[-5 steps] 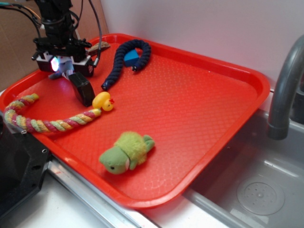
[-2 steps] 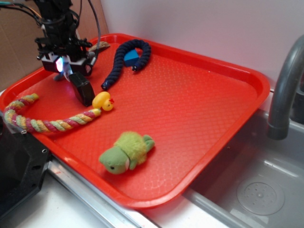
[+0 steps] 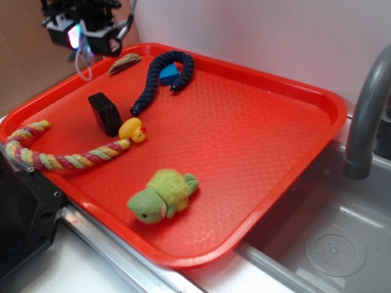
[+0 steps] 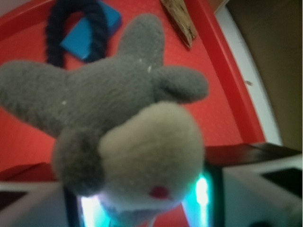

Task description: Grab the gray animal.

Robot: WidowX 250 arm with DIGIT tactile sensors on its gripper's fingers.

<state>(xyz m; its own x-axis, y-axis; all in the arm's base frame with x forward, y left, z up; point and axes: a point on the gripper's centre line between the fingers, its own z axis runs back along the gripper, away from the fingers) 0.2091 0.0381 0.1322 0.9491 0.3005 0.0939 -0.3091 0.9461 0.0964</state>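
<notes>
Your end effector (image 3: 82,36) has risen from low over the red tray (image 3: 256,140) to well above its far corner, clamped on the gray animal (image 4: 118,127), which dangles clear: grab looks done

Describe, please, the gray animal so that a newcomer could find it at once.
Start at the red tray and look above its far left corner, where the gripper hangs. The gray animal dangles from it, limbs loose. Unlike the green plush and yellow duck, it is gray, whitish-faced, off the tray.

High side view over tray (image 3: 317,104); close downward wrist view.
</notes>
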